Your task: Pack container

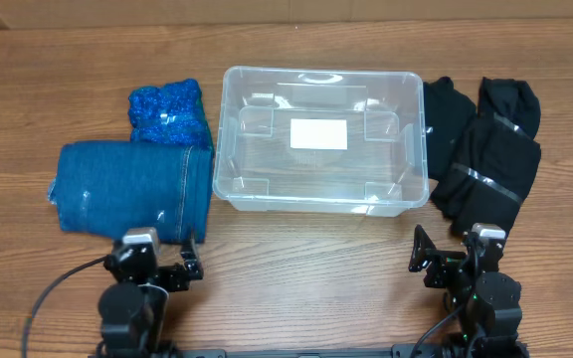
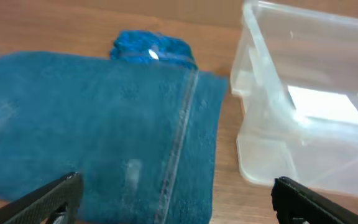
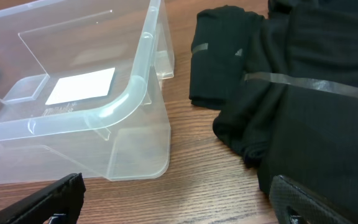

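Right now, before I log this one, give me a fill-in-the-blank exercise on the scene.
1. The container holds only a white ___.
2. The blue cloth lies on the ___ arm's side.
3. The clothes on the other side are ___.
4. The left gripper and right gripper are both ___.
Missing: label; left; black; open.

Soft, even light falls from above, with faint shadows. Glare streaks the clear plastic rectangular container. The left wrist view is blurred throughout.
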Action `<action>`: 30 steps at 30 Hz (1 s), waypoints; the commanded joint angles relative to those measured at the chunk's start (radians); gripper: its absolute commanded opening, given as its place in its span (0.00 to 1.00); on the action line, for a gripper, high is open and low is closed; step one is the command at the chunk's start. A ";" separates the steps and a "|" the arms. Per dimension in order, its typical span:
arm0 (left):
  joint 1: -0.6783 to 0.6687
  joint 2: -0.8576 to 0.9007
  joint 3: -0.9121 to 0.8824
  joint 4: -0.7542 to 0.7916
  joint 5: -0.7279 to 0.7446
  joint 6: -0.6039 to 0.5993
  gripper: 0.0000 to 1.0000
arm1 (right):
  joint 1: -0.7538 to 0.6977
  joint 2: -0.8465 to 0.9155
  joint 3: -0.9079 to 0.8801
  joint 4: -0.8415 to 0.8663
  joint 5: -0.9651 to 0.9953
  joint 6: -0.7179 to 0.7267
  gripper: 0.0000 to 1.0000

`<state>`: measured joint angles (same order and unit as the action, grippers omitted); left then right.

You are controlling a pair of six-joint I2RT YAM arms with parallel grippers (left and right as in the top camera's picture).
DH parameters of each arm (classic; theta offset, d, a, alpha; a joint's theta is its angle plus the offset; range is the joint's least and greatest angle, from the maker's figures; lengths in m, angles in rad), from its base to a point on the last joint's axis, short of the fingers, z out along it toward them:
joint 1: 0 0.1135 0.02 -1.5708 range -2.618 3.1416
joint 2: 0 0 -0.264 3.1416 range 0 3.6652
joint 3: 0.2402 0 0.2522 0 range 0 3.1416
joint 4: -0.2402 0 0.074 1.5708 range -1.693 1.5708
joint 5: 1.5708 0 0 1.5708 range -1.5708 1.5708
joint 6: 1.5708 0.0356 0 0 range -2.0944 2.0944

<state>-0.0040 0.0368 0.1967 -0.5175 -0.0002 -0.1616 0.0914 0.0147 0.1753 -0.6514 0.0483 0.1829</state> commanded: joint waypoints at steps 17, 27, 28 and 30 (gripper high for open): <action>0.513 1.463 1.283 -0.381 0.054 0.168 1.00 | -0.005 -0.012 -0.018 0.000 -0.002 0.005 1.00; 0.733 1.904 1.283 -0.333 0.472 0.413 1.00 | -0.005 -0.012 -0.018 0.000 -0.002 0.005 1.00; 0.731 1.952 1.283 -0.327 0.484 0.415 1.00 | -0.005 -0.012 -0.018 0.000 -0.002 0.005 1.00; 0.729 2.013 1.283 -0.325 0.530 0.439 1.00 | -0.005 -0.012 -0.018 0.000 -0.002 0.005 1.00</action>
<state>0.7330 1.9701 1.4593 -0.8444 0.4389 0.2153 0.0914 0.0120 0.1749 -0.6506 0.0483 0.1829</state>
